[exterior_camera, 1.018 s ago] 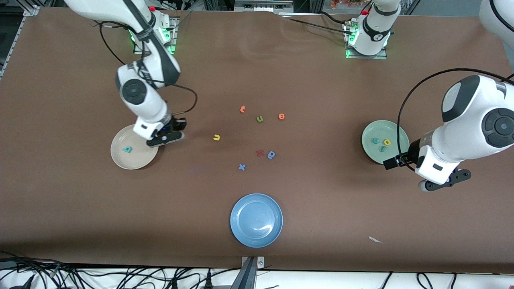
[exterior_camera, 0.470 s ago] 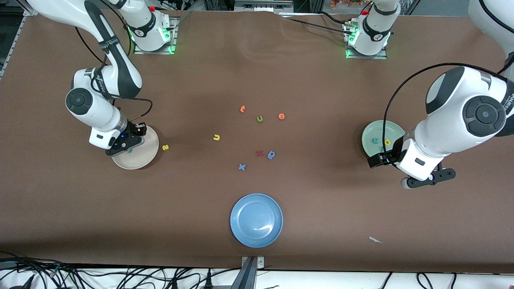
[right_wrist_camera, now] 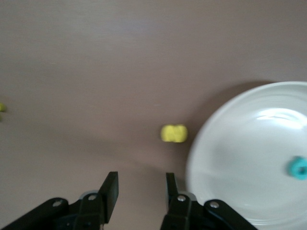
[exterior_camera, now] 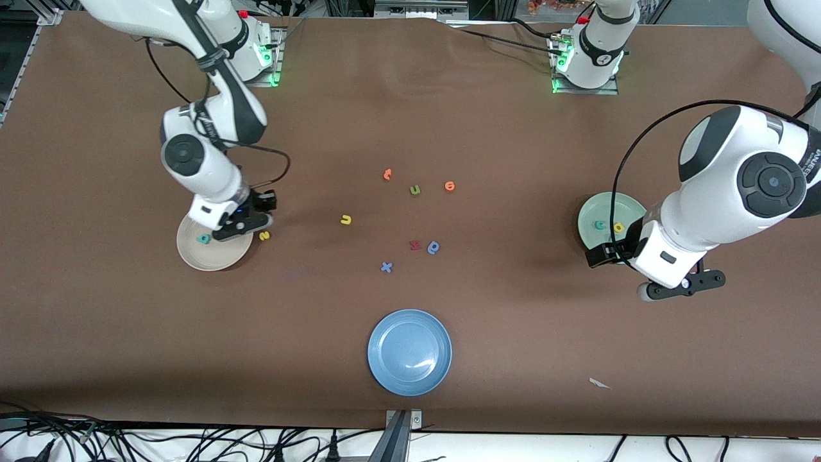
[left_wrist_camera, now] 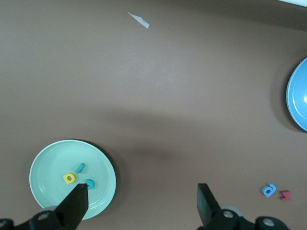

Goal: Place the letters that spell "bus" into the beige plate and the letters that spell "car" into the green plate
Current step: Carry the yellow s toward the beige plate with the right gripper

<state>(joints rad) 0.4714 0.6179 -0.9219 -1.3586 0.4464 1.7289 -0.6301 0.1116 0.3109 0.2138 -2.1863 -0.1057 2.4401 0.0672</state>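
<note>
The beige plate [exterior_camera: 211,258] holds the teal "b" [exterior_camera: 203,239]. The yellow "s" [exterior_camera: 264,235] lies on the table just off its rim, toward the middle. My right gripper [exterior_camera: 247,224] hangs open over that rim with nothing between its fingers. In the right wrist view the "s" [right_wrist_camera: 173,133] sits just outside the plate [right_wrist_camera: 249,201], ahead of the right gripper [right_wrist_camera: 141,184]. The yellow "u" [exterior_camera: 346,220] lies out on the table. The green plate [left_wrist_camera: 48,158] holds the teal "c" [left_wrist_camera: 89,183], yellow "a" [left_wrist_camera: 69,178] and teal "r" [left_wrist_camera: 80,167]. My left gripper [exterior_camera: 683,287] waits open beside it.
Orange, green, red and blue letters [exterior_camera: 415,190] are scattered mid-table. A blue plate [exterior_camera: 410,352] lies near the front edge, and a white scrap [exterior_camera: 600,384] toward the left arm's end.
The right gripper swung out over the beige plate and came back to its inner rim, opening its fingers. The yellow "s" now lies on the table beside the plate. The left arm shifted slightly.
</note>
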